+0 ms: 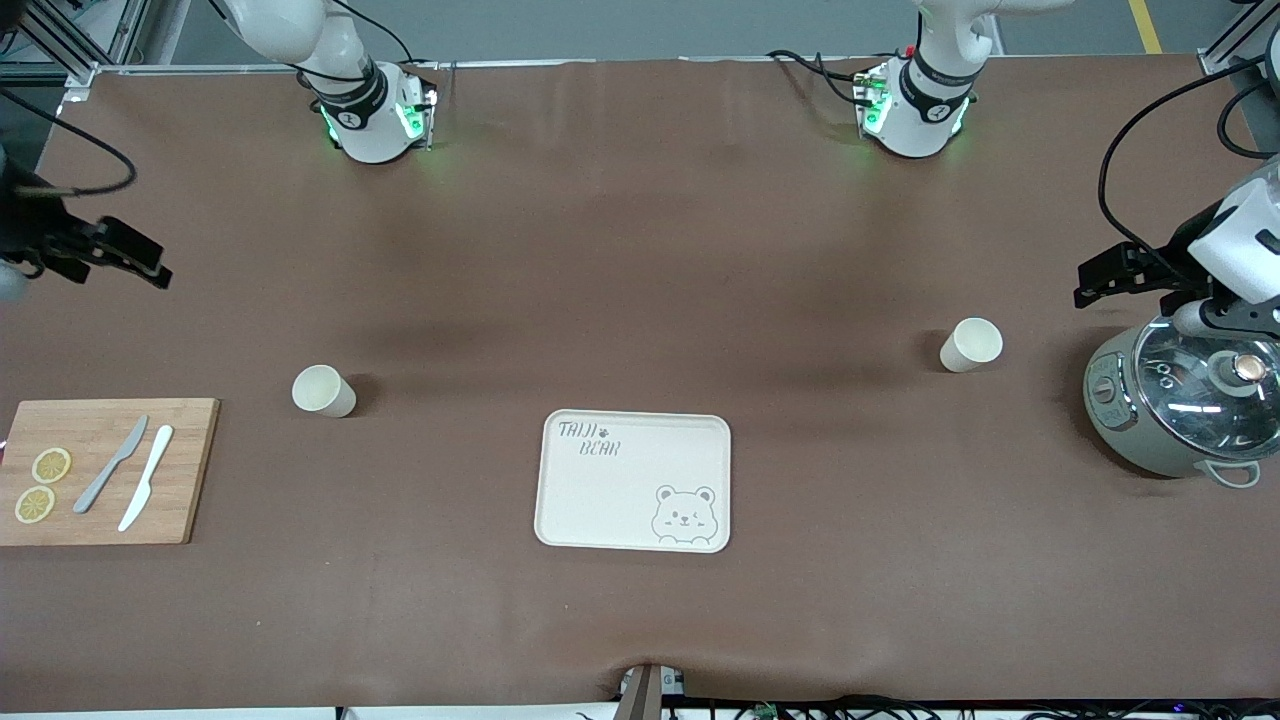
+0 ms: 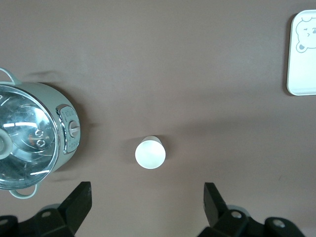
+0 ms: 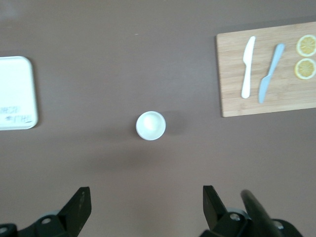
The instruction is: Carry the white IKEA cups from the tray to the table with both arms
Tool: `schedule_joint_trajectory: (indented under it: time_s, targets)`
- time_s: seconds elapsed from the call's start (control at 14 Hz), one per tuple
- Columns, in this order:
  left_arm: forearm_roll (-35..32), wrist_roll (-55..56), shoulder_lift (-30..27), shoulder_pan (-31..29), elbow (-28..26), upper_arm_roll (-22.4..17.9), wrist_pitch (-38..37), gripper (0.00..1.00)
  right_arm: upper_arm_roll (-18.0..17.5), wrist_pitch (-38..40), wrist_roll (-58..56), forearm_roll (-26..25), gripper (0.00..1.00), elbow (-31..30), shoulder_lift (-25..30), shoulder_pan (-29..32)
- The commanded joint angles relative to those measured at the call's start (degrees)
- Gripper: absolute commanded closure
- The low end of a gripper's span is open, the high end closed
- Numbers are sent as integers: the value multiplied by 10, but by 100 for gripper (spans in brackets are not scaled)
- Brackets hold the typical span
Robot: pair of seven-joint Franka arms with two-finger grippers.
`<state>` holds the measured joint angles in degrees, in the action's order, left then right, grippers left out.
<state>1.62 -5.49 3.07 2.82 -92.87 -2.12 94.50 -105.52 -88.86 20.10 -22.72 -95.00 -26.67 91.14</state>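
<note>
Front view first: we see the right tool (image 1: 110, 262) up in the air over the worktop (image 1: 640, 250) at the right arm's end, and the left tool (image 1: 1130, 275) raised beside the grey-green pot (image 1: 1170, 405) at the left arm's end. From this camera we cannot tell how either tool's fingers stand. One white cup (image 1: 323, 390) stands upright between the cutting board (image 1: 190, 470) and the bear-printed tray (image 1: 637, 480); the other white cup (image 1: 970, 345) stands between the tray and the pot. The tray holds nothing, and the pot carries its glass lid (image 1: 1215, 375). On the board lie two knives (image 1: 130, 475) and two lemon slices (image 1: 42, 485).

Left wrist view: we look straight down, the left tool (image 2: 148, 202) with its fingers (image 2: 79, 200) spread wide, hanging above the cup (image 2: 150, 152), which looks empty. The pot (image 2: 34, 143) and a corner of the tray (image 2: 302, 54) show too.

Right wrist view: the right tool (image 3: 147, 205) is also spread wide, above the other cup (image 3: 150, 125), empty inside. The board (image 3: 266, 74) and a tray corner (image 3: 17, 94) appear here.
</note>
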Motion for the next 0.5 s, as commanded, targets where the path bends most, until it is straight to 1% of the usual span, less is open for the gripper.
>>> schedule_joint_trajectory:
  time_s: [0.0,0.07,0.21,0.43]
  targets:
    - [8,-6,5,4,11,-4,-5,0,-7,3,-92,120,0,17,126,99]
    - [8,-6,5,4,11,-4,-5,0,-14,3,-124,150,0,17,153,125]
    - [8,-6,5,4,11,-4,-5,0,-36,4,-130,153,0,17,157,144]
    - [3,-7,6,4,11,-4,-5,0,-38,0,-129,150,0,17,156,138]
